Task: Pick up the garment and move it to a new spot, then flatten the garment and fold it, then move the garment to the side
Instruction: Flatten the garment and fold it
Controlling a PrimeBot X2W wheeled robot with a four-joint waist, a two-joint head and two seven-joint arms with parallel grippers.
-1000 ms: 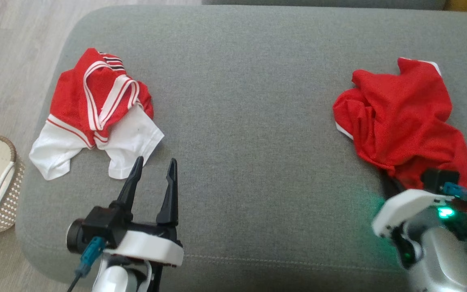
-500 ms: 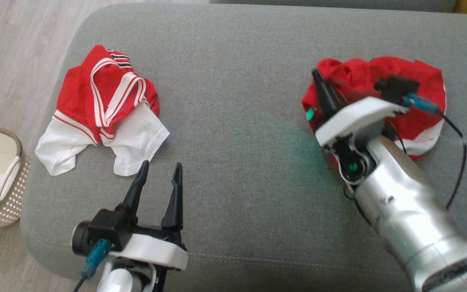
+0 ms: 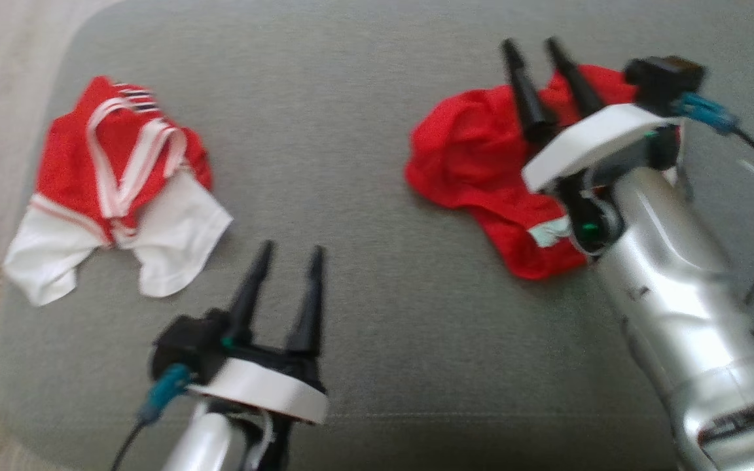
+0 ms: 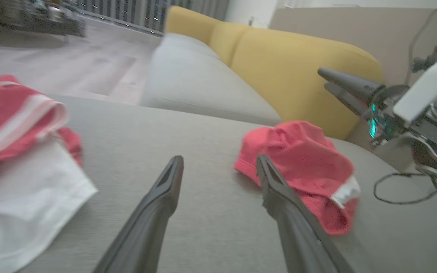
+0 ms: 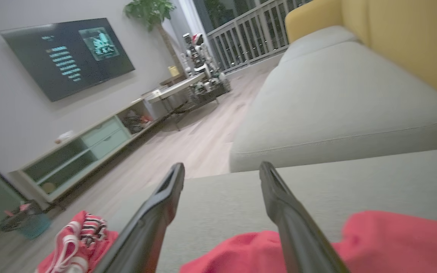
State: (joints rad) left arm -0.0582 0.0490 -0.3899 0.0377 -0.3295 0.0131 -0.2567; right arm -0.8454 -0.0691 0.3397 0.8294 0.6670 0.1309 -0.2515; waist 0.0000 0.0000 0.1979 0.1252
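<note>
Crumpled red fabric garment (image 3: pixel 475 150) lies loose beneath the right gripper (image 3: pixel 529 46), jaws wide, empty (left gripper (image 3: pixel 291 248) likewise). Flattening seems next: pinch an edge, spread it.

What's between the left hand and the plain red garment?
Only bare grey cushion separates the left hand from the plain red garment, per the head view.

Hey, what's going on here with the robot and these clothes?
A two-armed robot is working on clothes on a grey cushion. Its right gripper is open in the air above the crumpled red garment, holding nothing. The garment lies in a heap, not yet flattened or folded. The left gripper is open too, hovering over bare cushion near a red-and-white garment.
</note>
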